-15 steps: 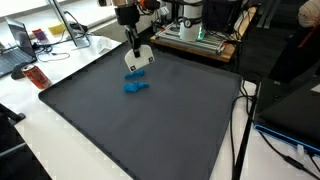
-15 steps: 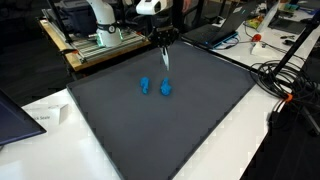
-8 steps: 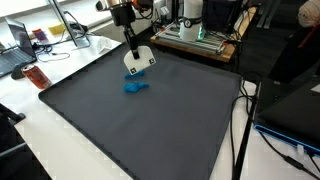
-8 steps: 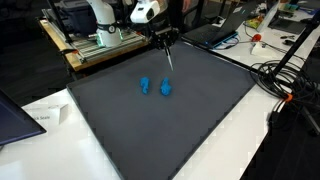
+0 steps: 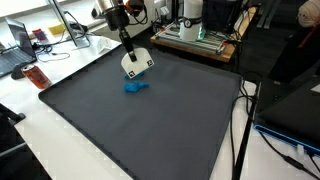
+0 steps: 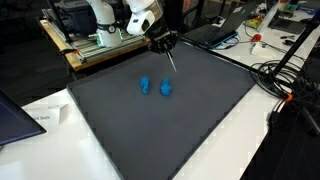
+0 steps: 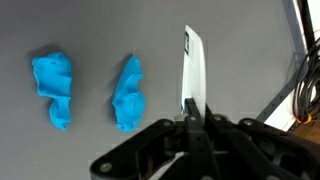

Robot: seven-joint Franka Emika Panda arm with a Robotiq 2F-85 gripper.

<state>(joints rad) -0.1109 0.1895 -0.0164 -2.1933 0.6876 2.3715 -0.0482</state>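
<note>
In an exterior view my gripper [image 5: 129,46] is clamped on a white card [image 5: 139,63] over the dark mat [image 5: 150,130], near two blue scraps [image 5: 134,87]. In an exterior view the card [image 6: 170,60] shows edge-on. From the wrist, both scraps [image 7: 128,92] lie beside the card [image 7: 194,65].

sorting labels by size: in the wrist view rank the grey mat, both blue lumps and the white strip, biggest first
1. grey mat, by far
2. left blue lump and right blue lump: about alike, unranked
3. white strip: long but thin; held in the tool nearer the camera, so unsure
</note>
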